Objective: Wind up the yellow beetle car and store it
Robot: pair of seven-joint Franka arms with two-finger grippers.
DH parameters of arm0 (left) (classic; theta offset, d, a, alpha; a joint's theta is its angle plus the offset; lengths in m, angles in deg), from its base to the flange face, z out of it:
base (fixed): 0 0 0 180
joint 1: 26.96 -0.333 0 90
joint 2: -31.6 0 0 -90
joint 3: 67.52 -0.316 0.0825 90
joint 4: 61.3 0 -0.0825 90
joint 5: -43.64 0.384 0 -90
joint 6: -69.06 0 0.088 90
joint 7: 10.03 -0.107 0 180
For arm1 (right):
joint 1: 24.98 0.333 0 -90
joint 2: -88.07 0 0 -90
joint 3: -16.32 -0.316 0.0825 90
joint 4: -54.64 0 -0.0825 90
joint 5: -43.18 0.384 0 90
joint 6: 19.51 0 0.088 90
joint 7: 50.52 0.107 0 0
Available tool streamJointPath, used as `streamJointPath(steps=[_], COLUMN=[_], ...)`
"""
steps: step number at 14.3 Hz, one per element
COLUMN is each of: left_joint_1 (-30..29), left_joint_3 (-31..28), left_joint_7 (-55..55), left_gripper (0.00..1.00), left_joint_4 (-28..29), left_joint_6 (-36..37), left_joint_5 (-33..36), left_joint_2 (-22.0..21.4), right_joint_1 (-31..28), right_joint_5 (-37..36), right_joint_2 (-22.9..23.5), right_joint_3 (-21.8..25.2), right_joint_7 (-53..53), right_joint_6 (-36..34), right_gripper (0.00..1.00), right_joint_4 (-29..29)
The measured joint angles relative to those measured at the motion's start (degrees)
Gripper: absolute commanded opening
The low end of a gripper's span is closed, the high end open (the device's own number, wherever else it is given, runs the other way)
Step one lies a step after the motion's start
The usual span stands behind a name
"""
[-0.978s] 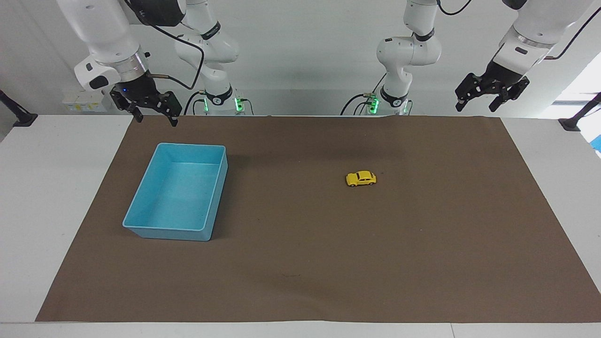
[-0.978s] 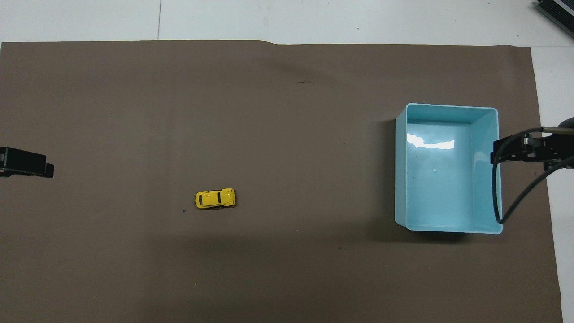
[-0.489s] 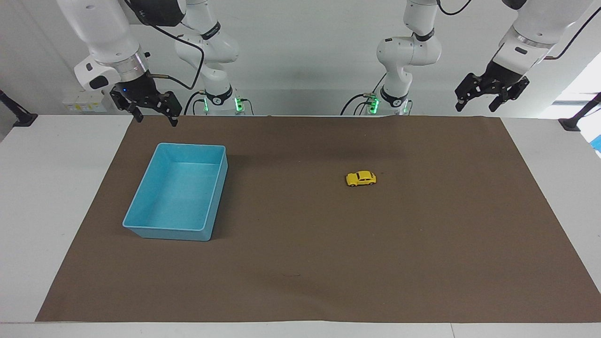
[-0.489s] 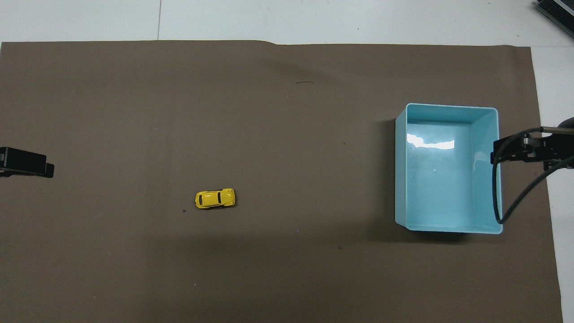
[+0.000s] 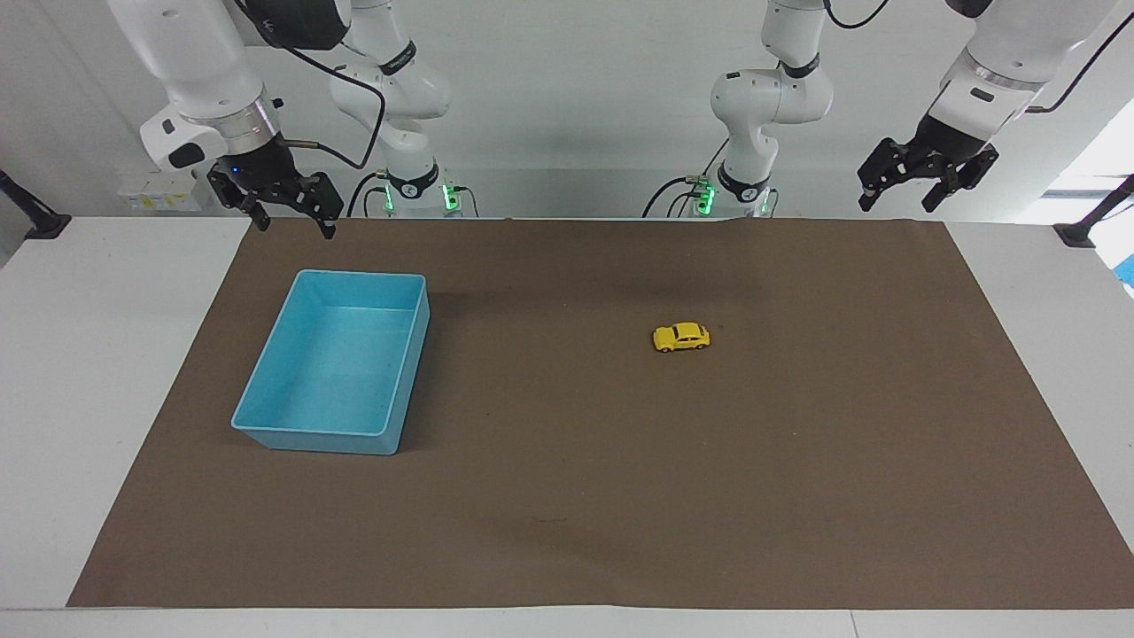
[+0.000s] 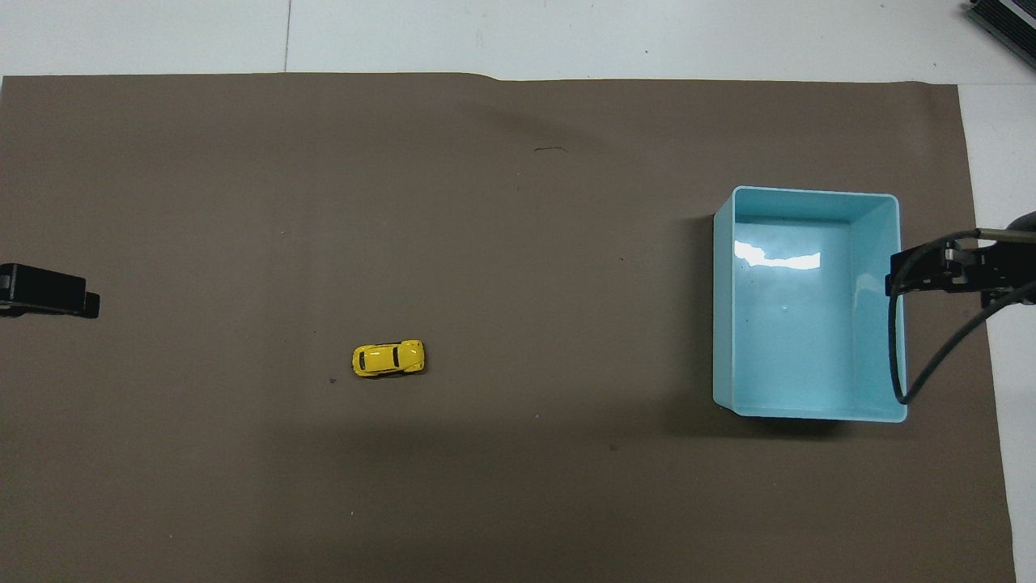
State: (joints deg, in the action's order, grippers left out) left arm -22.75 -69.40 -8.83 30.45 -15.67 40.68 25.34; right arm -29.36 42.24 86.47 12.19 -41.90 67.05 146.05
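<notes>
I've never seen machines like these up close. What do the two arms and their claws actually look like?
Both arms are glossy white, built of rounded segments with dark bands at the joints, and green lights glow at their bases. Each ends in a black two-finger claw: the left gripper and the right gripper. Black cables loop along both arms. The right one has a silver ring and a small black patch above its claw.

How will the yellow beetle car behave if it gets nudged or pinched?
The yellow beetle car stands on its wheels on the flat brown mat, so a nudge along its length would likely roll it. Its small rounded body may slip from a pinch; it looks light and rigid.
</notes>
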Motion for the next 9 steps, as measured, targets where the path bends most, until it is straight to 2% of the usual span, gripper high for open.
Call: streamJointPath(steps=[4, 9], left_joint_1=[0.0, 1.2], left_joint_3=[0.3, 1.1], left_joint_7=[5.2, 24.5], left_gripper=[1.00, 1.00], left_joint_4=[0.0, 0.4], left_joint_6=[-0.4, -0.4], left_joint_5=[0.0, -0.4], left_joint_2=[0.0, 0.1], right_joint_1=[0.0, 0.0], right_joint_5=[0.0, 0.0], right_joint_2=[0.0, 0.0], right_joint_3=[0.0, 0.0], right_joint_7=[0.0, 0.0], right_joint_6=[0.0, 0.0], right_gripper=[1.00, 1.00], right_joint_4=[0.0, 0.0])
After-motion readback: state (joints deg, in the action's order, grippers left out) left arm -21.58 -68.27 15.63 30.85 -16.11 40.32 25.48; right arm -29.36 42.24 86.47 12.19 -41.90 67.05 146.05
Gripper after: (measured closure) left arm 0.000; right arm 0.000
